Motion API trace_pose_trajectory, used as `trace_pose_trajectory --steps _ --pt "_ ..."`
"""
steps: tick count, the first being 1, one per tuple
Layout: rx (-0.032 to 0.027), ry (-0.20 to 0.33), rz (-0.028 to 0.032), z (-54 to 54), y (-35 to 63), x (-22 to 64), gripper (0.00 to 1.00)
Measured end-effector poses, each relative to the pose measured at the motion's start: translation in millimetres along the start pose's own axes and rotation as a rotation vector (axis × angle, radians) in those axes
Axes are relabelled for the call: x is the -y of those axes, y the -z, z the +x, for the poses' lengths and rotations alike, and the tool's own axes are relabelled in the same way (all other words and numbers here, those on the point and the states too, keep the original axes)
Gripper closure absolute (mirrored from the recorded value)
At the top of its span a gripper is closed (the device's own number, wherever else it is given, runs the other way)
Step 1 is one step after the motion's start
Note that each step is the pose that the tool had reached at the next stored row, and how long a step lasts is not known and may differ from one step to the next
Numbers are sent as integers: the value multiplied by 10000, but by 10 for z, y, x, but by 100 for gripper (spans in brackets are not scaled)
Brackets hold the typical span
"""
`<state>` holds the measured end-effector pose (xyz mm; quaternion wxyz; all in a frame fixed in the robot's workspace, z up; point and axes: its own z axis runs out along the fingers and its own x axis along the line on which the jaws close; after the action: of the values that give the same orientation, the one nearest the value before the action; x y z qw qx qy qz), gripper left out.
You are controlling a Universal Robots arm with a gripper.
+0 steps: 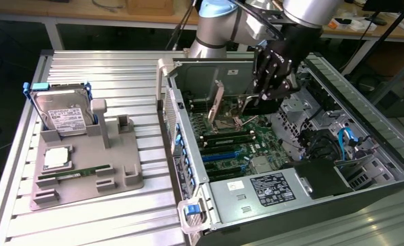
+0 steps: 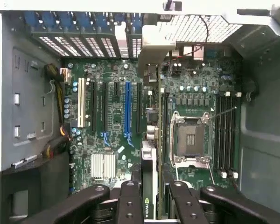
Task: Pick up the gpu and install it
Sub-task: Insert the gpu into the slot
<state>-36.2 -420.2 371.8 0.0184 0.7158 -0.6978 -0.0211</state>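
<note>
We saw the pincer clenched on the graphics card: thin, dark, edge-on, with a green NVIDIA-style logo. Motherboard lay beyond the pincer.

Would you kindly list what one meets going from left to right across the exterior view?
silver hard drive in a blue frame → thin dark rectangular gpu card → black end effector gripping that card → light-blue cable
</note>
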Motion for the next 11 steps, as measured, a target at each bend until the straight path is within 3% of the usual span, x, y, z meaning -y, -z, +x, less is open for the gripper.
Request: trace_pose_trajectory --steps 1,3,11 --pt "0 9 1 33 -139 -14 73" --pt "-1 11 1 77 -267 -11 73" --pt "0 9 3 81 -435 -4 73"
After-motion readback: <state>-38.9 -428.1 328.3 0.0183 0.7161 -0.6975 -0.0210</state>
